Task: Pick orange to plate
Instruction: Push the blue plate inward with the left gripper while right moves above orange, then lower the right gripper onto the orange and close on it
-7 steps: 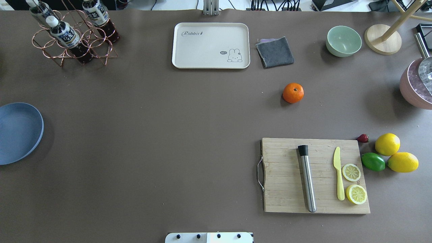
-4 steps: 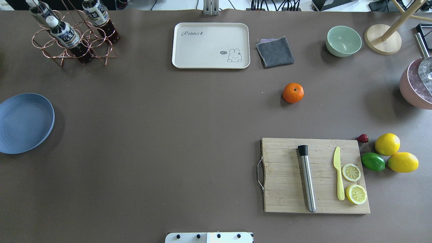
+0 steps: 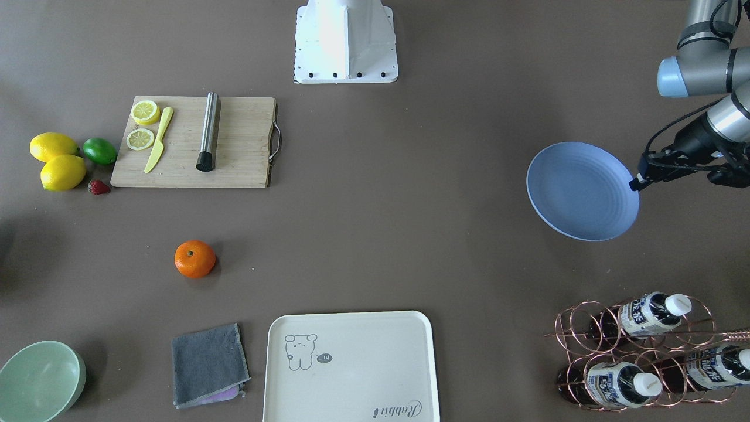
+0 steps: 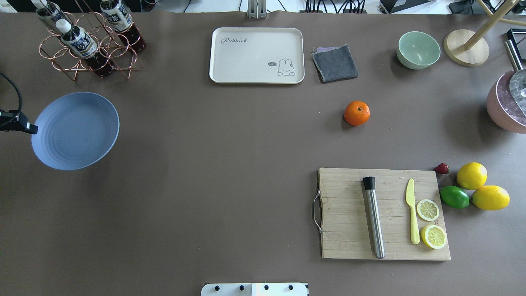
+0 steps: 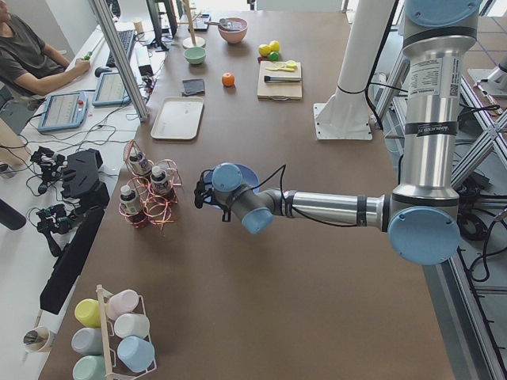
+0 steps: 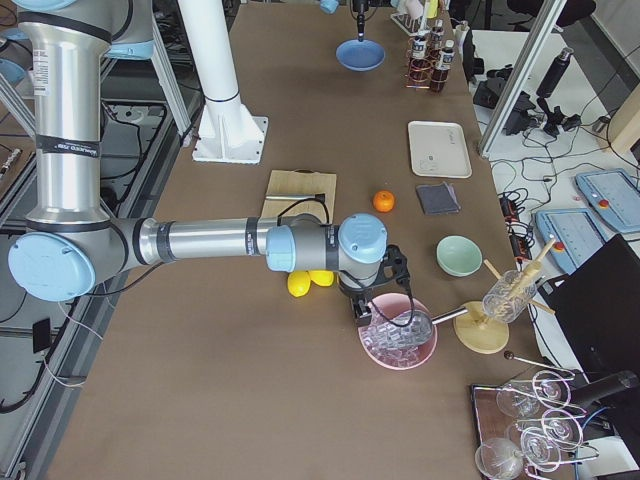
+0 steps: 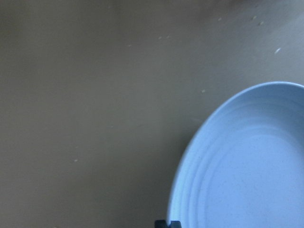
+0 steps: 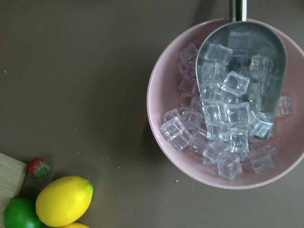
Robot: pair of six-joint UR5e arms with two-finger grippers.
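Observation:
The orange (image 4: 356,113) lies on the brown table right of centre, below the grey cloth, with no gripper near it. My left gripper (image 4: 29,129) is shut on the left rim of the blue plate (image 4: 76,130), which hangs tilted above the table at the left, below the bottle rack. From across the table, the left gripper (image 3: 636,183) pinches the plate (image 3: 580,190) at its right edge. The plate (image 7: 247,166) fills the left wrist view's lower right. My right gripper (image 6: 362,308) hovers over the pink ice bowl; I cannot tell whether it is open or shut.
A cream tray (image 4: 257,55), grey cloth (image 4: 335,63) and green bowl (image 4: 418,50) line the far side. A copper bottle rack (image 4: 88,45) stands far left. The cutting board (image 4: 349,230) holds a muddler, knife and lemon slices; lemons and a lime lie beside it. Pink ice bowl (image 8: 159,90) at right.
The plate has come rightward and farther onto the table, rising and tilting, and my left gripper's tip has come into the overhead view at the left edge. The orange has not moved.

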